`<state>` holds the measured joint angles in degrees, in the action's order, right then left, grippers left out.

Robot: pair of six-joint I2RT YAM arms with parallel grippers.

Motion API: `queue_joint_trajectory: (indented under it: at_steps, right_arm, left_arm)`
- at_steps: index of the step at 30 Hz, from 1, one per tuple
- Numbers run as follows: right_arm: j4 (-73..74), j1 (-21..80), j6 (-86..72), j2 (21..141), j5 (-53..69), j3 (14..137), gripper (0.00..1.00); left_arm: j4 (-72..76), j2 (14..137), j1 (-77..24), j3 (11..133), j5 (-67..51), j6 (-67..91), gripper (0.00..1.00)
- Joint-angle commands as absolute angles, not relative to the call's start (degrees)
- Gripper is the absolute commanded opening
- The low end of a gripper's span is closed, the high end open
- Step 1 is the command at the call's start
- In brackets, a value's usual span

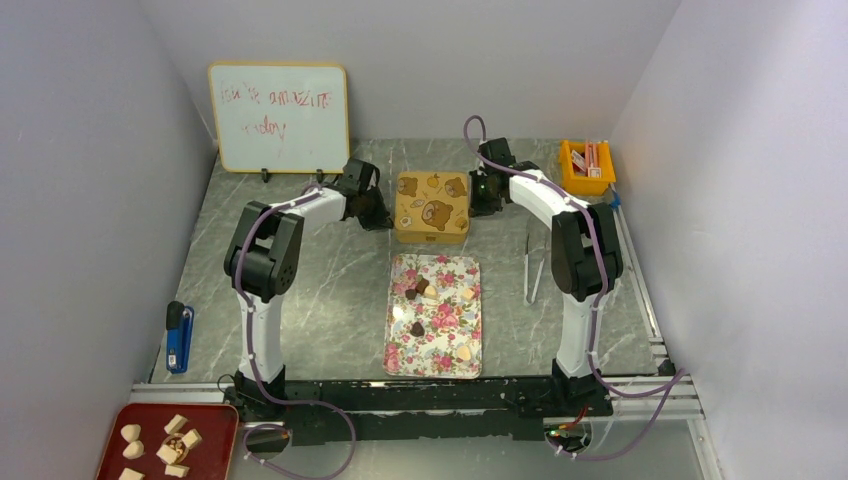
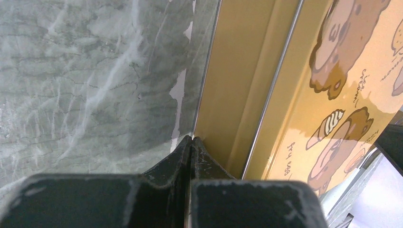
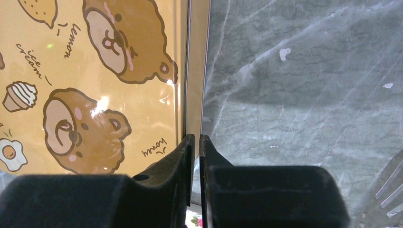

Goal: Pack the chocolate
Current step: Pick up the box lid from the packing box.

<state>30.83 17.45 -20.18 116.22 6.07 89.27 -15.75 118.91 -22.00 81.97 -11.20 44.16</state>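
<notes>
Several small chocolates, dark brown (image 1: pixel 417 328) and cream (image 1: pixel 467 293), lie on a floral tray (image 1: pixel 404 352) at the table's middle. Behind the tray stands a yellow tin (image 1: pixel 432 207) printed with bears, its lid on. My left gripper (image 1: pixel 378 215) is shut, and its tip (image 2: pixel 191 138) rests against the tin's left wall (image 2: pixel 237 85). My right gripper (image 1: pixel 475 200) sits at the tin's right edge. Its jaws (image 3: pixel 197 137) stand with only a thin slit between them, in line with the tin's side wall (image 3: pixel 195 71), and nothing shows in the slit.
A red tray (image 1: pixel 115 425) with pale beige chunks sits at the near left, outside the table frame. A whiteboard (image 1: pixel 279 117) leans at the back left. An orange bin (image 1: pixel 587 165) stands at the back right. Metal tongs (image 1: pixel 535 265) lie right of the floral tray, a blue tool (image 1: pixel 179 337) at the left.
</notes>
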Motion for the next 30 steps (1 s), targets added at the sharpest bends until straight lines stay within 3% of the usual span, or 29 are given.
queue_joint_trajectory:
  at_steps: [1,30]
  right_arm:
    - [29.0,17.7,-21.1,113.2,7.2,89.9,0.13]
    - [29.7,17.7,-20.0,114.6,7.4,93.6,0.11]
  left_arm:
    - [-14.4,119.0,-22.7,84.3,-12.8,43.6,0.05]
    - [-14.9,119.4,-24.3,85.3,-11.7,44.5,0.05]
